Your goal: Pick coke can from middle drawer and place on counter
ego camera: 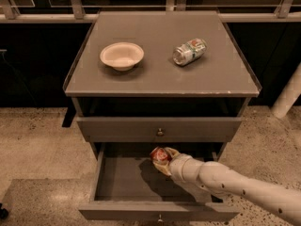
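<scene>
claw (165, 160) lower centre, inside the open middle drawer (117, 180) | clamped round coke can (160, 155), held off the drawer floor to clear its walls, I judge | counter surface (155, 81) above: room between bowl (121, 55) and green-and-white can (189, 51)

The cream two-finger gripper (164, 161) is inside the open, shallow grey middle drawer (117, 180), near its back wall. The jaws grip the small red coke can (159, 154), and a shadow lies on the drawer floor below them. The cream arm (235, 185) runs from the jaws toward the lower right. Directly above the jaws is a closed grey drawer front (122, 128) with a round knob (160, 132). Higher up, the flat grey counter (160, 79) carries a cream bowl (122, 55) up-left of the jaws and a green-and-white can (189, 51), lying on its side, up-right.
</scene>
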`<action>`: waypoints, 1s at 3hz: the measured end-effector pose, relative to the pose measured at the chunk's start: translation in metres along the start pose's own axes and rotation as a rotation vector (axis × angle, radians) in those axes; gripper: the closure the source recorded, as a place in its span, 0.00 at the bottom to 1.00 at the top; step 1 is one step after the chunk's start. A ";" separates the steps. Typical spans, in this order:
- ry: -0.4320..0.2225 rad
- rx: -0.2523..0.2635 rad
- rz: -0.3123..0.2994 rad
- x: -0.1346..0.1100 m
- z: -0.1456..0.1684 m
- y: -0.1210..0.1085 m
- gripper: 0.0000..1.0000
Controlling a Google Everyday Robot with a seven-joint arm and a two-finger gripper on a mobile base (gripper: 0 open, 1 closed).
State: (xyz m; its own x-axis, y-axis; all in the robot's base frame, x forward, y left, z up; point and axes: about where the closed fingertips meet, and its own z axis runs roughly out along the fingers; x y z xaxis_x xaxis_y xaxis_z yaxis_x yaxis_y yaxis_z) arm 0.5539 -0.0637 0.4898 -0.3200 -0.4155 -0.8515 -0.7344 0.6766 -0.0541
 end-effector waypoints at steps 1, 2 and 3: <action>0.000 0.000 0.000 0.000 0.000 0.000 1.00; -0.027 0.060 0.016 -0.013 -0.027 0.006 1.00; -0.044 0.164 0.036 -0.028 -0.073 0.017 1.00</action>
State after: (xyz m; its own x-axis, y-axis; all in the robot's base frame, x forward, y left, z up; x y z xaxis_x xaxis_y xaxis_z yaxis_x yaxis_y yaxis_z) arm 0.5071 -0.0846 0.5509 -0.3150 -0.3643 -0.8764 -0.6143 0.7822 -0.1043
